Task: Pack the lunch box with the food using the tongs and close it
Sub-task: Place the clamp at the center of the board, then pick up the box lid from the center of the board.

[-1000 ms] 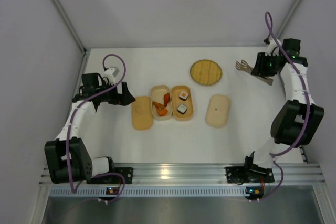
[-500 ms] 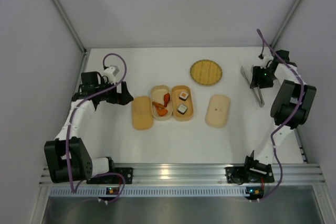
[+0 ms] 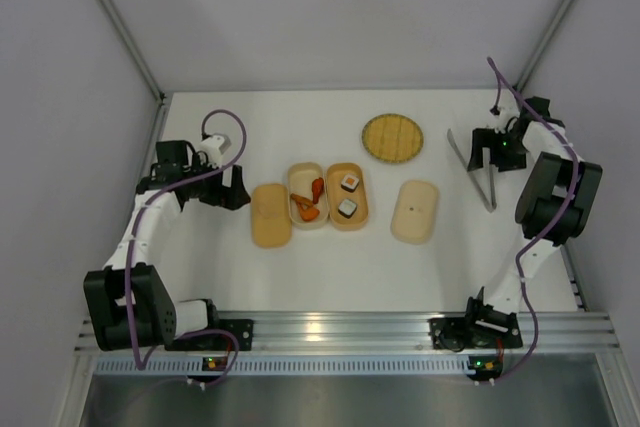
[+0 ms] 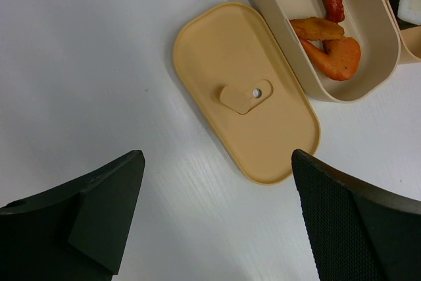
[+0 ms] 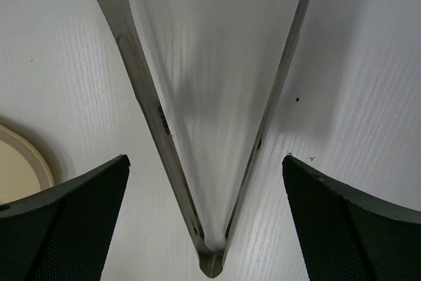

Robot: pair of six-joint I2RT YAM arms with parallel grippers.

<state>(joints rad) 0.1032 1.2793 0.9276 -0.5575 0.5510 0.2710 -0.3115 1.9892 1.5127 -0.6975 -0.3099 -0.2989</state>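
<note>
While the right gripper (image 3: 488, 150) hangs low over the far right part of the worktop (image 3: 300, 122), its jaws stand spread wide and grasp nothing.

- Tongs (image 3: 470, 169): flat on the worktop near the right edge, arms splayed in a V. The joined end points toward the near edge, the slotted tips toward the far edge. In the right wrist view the tongs (image 5: 148, 97) lie between the two black fingers (image 5: 72, 222) with white surface showing on both sides; no contact.
- Left gripper (image 3: 232, 190): by the left edge, jaws released, nothing between them. In the left wrist view the gripper (image 4: 216, 162) sits just short of a tan lid (image 4: 247, 93), which lies flat with its small tab facing up.
- Lunch box: two oval trays side by side, touching, in the middle of the worktop. Left tray (image 3: 293, 179) holds the orange-red pieces (image 3: 310, 202). Right tray (image 3: 362, 197) holds the two sushi rolls (image 3: 349, 184), one behind the other.
- Lids: both off. The tan lid (image 3: 270, 215) lies just left of the trays; a second lid (image 3: 415, 211) lies to their right, apart from them.
- Woven yellow plate (image 3: 392, 137): toward the far edge, behind the right tray, nothing on it.
</note>
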